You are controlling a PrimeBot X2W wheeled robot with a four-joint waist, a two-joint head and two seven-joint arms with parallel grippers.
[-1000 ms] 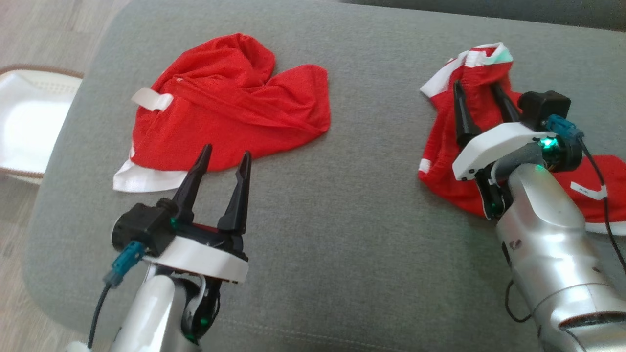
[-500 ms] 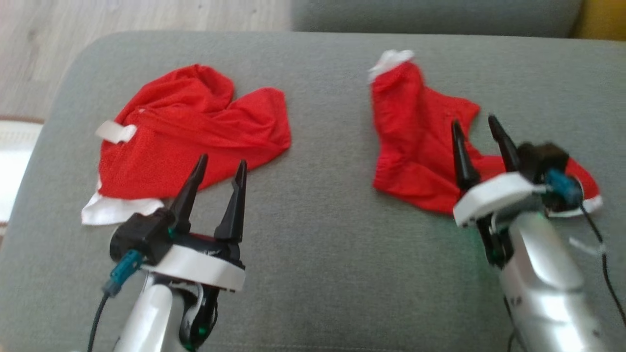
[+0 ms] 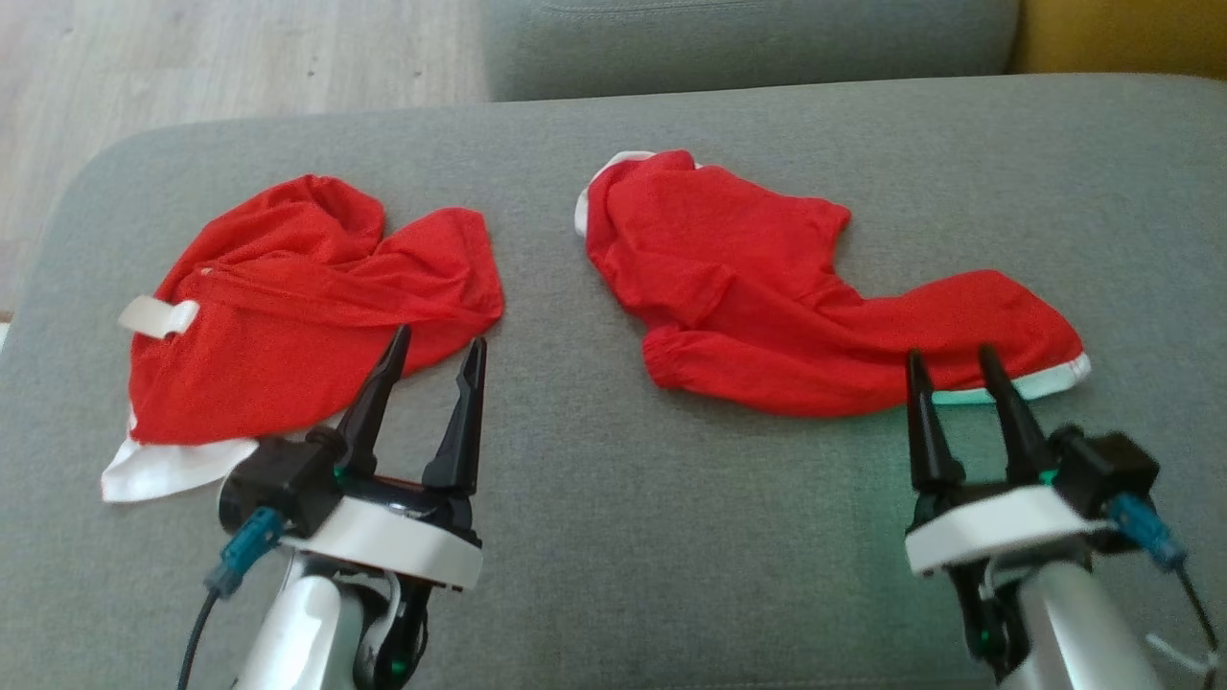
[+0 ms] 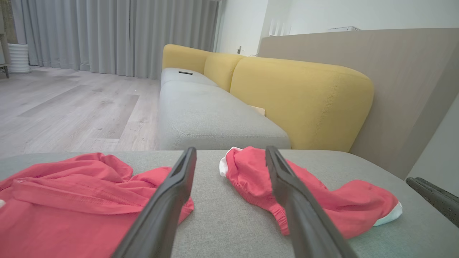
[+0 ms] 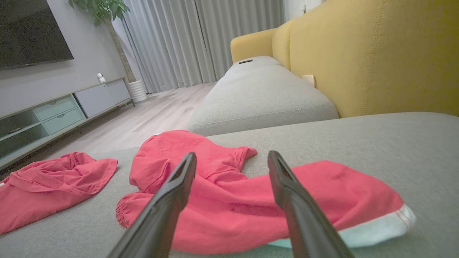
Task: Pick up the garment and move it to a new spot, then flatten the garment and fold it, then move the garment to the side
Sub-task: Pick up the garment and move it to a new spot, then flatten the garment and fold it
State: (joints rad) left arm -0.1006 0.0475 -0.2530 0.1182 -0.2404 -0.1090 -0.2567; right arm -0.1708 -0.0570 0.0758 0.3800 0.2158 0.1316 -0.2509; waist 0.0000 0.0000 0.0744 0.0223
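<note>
The left gripper (image 3: 440,335) stands spread and empty, fingertips at the near edge of the crumpled left garment (image 3: 288,316) on the grey cushion (image 3: 594,537). The right garment (image 3: 767,307) lies with its long axis running far-left to near-right. The right gripper (image 3: 949,353), likewise spread and empty, is nearer, just before its near-right end.

Both pieces are thin red cloth, matt and soft-looking: the right garment (image 3: 767,307) lies in loose folds with a white hem band, and the left garment (image 3: 288,316) is more creased, also white-edged. The seat cushion (image 3: 613,546) is grey woven fabric, slightly rough (the yellow backrest (image 4: 304,104) shows a similar weave). The fingers (image 3: 465,412) are matt black plastic, the forearm (image 3: 288,628) is smooth glossy silver, and the floor (image 3: 240,48) is pale wood-grain board.
</note>
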